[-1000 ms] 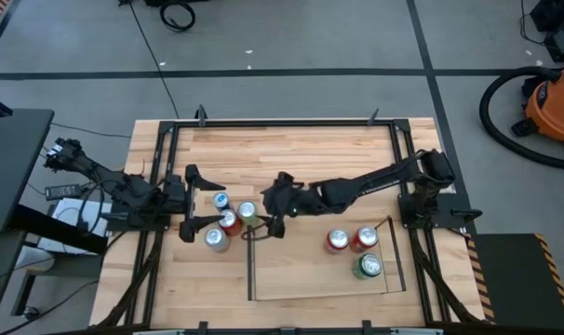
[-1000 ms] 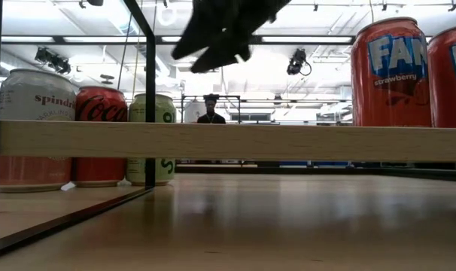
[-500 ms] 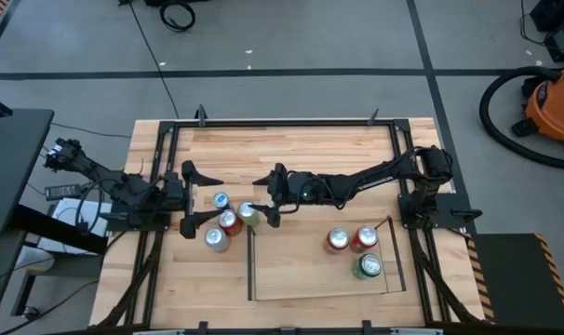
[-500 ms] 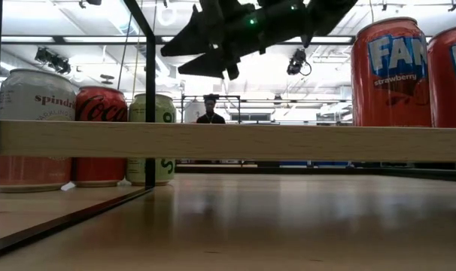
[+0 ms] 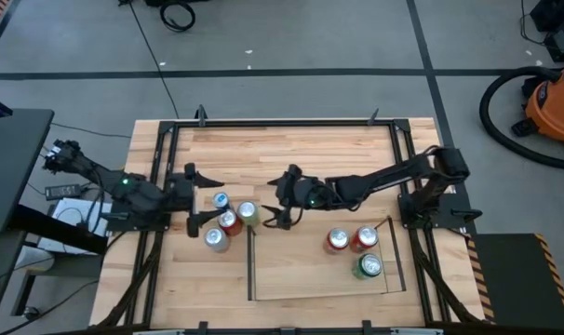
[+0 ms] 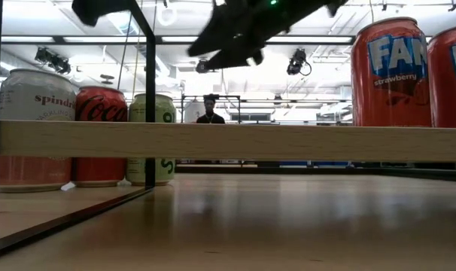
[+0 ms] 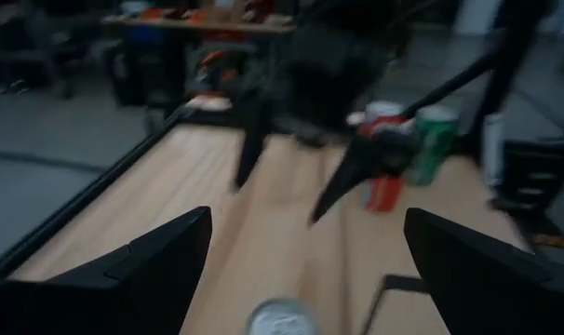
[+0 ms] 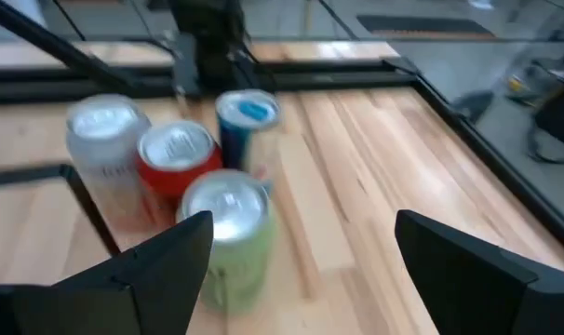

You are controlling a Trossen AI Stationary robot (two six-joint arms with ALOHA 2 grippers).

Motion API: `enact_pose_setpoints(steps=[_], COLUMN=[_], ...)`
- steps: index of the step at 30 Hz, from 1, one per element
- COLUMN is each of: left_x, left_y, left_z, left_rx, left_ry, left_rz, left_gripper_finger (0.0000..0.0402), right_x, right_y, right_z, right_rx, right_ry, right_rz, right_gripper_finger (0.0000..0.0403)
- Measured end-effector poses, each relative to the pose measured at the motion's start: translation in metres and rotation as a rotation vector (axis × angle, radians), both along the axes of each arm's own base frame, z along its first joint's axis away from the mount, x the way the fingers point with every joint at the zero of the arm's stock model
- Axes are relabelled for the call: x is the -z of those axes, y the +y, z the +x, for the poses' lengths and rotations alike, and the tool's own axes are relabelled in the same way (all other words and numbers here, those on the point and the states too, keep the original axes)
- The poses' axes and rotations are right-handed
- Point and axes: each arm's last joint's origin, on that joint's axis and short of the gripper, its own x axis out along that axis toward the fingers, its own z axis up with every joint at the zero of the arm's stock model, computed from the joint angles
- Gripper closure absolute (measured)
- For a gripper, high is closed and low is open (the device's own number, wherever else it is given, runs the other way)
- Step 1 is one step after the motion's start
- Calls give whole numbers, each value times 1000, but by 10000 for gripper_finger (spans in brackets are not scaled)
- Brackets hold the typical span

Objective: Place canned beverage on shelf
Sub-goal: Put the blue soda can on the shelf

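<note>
Several cans stand upright in a cluster on the table's left half: a green one [image 5: 247, 212] [image 8: 228, 237], a red one [image 5: 229, 221], a silver one [image 5: 215, 239] and a blue-topped one [image 5: 221, 200]. The shelf [image 5: 301, 270] lies toward the near right and carries three cans [image 5: 364, 238]. My right gripper [image 5: 275, 220] [image 8: 302, 221] hangs open in the air just right of the green can, pointing at it, above the cans' tops. My left gripper [image 5: 193, 195] [image 7: 307, 223] is open, raised, just left of the cluster.
A black metal frame [image 5: 282, 122] edges the table. In the low view the shelf's wooden edge [image 6: 228, 141] crosses the picture with orange cans [image 6: 390, 71] on it. Bare wood lies along the far half of the table [image 5: 291, 149]. A person stands far off in the room [image 6: 211, 111].
My right gripper has shifted only a little and now points at the green can. My left gripper has tipped downward a little. Both stayed open, and no can has moved.
</note>
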Motion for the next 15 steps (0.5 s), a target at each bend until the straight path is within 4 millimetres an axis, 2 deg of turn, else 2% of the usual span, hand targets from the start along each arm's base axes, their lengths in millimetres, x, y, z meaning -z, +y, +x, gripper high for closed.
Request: enact_pose_setpoints(steps=[4, 8, 11, 15], left_x=[11, 21, 25, 36], left_y=[4, 11, 21, 32], left_z=[9, 22, 28, 32], left_rx=[-99, -200, -277, -251], left_ry=[83, 147, 157, 247], left_rz=[42, 82, 27, -74], left_gripper_finger=[33, 33, 33, 33], right_x=[-17, -25, -32, -37], right_y=[10, 17, 15, 7], right_z=[-18, -29, -37, -49], right_rx=[28, 25, 38, 49], right_ry=[27, 57, 59, 37], right_rz=[-45, -157, -248, -283], right_gripper_finger=[55, 55, 55, 55])
